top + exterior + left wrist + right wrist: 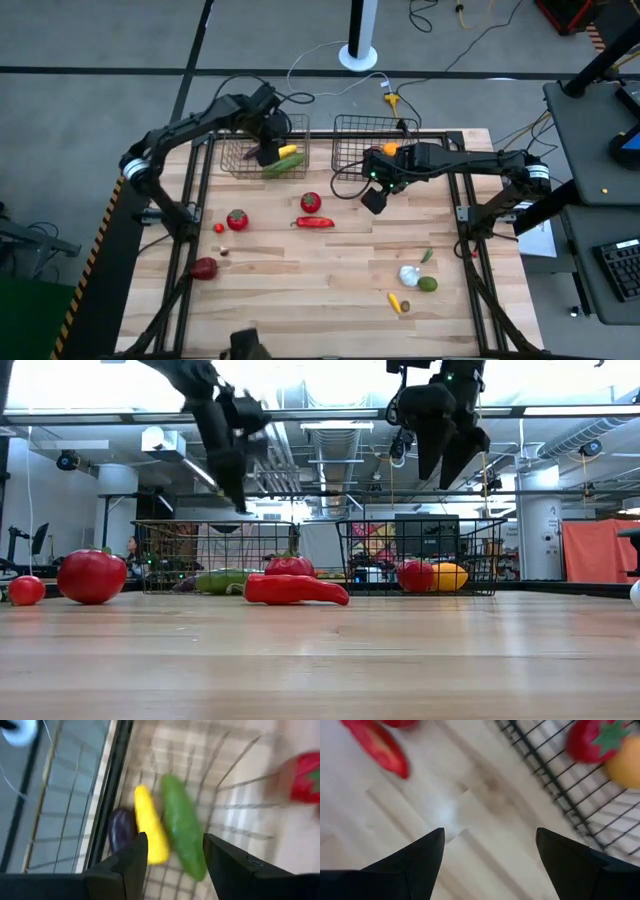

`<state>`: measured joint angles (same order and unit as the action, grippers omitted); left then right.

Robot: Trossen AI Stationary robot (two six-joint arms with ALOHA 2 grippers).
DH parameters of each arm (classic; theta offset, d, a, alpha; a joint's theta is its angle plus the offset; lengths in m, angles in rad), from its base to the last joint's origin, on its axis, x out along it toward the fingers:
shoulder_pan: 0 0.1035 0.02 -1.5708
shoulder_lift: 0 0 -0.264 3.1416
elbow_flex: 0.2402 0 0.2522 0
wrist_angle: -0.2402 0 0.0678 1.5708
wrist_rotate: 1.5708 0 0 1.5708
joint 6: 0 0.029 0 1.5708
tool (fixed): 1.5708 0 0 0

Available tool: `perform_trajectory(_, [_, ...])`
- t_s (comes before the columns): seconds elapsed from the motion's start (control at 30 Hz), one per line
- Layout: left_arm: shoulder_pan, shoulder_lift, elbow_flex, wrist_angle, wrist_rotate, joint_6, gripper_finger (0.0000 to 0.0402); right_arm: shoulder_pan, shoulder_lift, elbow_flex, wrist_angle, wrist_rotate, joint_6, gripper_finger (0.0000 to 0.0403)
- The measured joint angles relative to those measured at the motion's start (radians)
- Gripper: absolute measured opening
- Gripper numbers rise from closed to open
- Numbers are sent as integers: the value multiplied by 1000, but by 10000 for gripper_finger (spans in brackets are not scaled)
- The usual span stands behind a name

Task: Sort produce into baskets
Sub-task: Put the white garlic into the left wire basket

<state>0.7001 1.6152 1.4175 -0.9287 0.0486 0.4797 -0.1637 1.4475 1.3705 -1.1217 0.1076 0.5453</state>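
On the wooden table [330,280], the copper basket [232,160] already holds corn [150,827], cucumber [182,832] and eggplant [121,827]; the left gripper [172,857] hangs over them, fingers parted and empty. The right gripper [487,855], wide open and empty, hovers beside the dark basket [350,128].

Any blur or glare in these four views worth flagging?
Left wrist view: motion-smeared, the cucumber and corn streaked. Right wrist view: soft throughout, a bright glare patch on the table. Low view: bright ceiling lights wash out the background. High view: evenly lit and sharp.
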Motion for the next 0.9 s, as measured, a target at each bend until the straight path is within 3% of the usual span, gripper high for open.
perform_trajectory(0.2, [-143,-195,-127,121,-11,-120,173,78,0,0,-2,-39,104,306])
perform_trajectory(0.4, [-308,-360,-282,217,-138,-283,173,175,0,0,-5,-70,200,306])
perform_trajectory(0.7, [-527,-472,-443,238,-338,-466,173,287,0,0,-74,-122,352,306])
perform_trajectory(0.9, [-619,-510,-481,242,-356,-565,173,349,0,0,-186,-146,461,306])
